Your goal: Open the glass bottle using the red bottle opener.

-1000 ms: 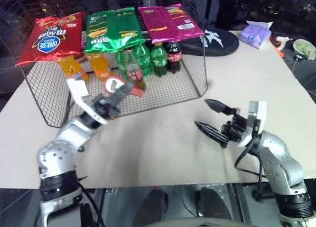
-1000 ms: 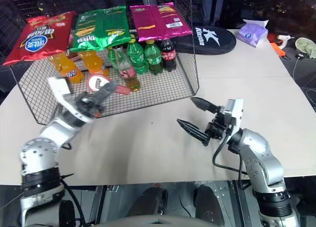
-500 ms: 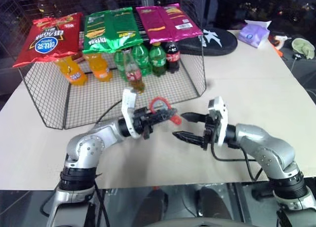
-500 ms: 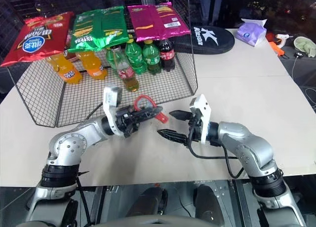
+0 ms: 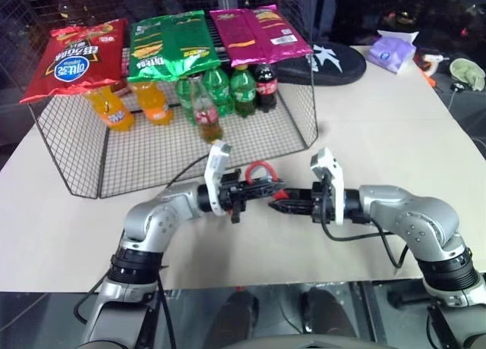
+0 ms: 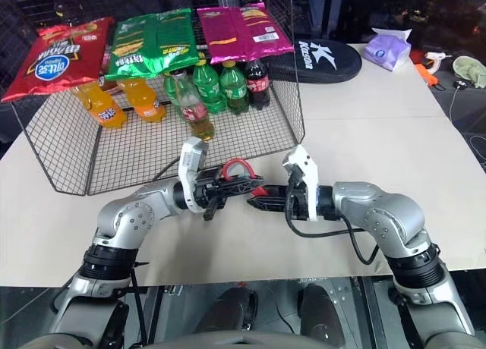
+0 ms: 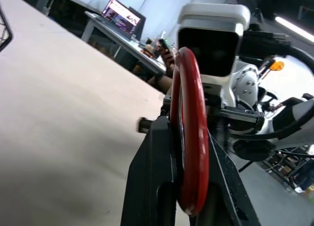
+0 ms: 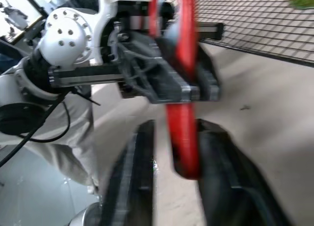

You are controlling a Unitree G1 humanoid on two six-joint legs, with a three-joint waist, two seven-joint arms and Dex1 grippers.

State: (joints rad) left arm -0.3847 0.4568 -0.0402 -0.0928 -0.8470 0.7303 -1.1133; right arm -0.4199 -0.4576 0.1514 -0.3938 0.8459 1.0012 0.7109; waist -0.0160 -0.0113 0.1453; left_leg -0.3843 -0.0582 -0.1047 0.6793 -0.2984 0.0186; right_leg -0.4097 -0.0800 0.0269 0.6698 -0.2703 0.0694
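Your surface (image 5: pixel 364 121) carries a wire rack (image 5: pixel 68 148) with snack bags (image 5: pixel 175 42) on top and soda bottles underneath; the bottle (image 5: pixel 205 106) stands there among them, at the front of the row, cap on and untouched, well apart from both arms. In front of the rack, your two grippers meet tip to tip above the surface. The left gripper (image 5: pixel 262 191) is clamped on the opener (image 5: pixel 259 172), whose ring stands up above its fingers. The right gripper (image 5: pixel 285 205) has its fingers drawn in around the opener's handle end, so I judge a handover is under way: the opener is fetched, but the pass is not finished, and reaching the bottle and prying the cap are all left. The head views give you the layout and the bottle. The left wrist view shows the ring edge-on between the fingers, and the right wrist view shows the red handle sitting between its own two fingers (image 8: pixel 140 182).
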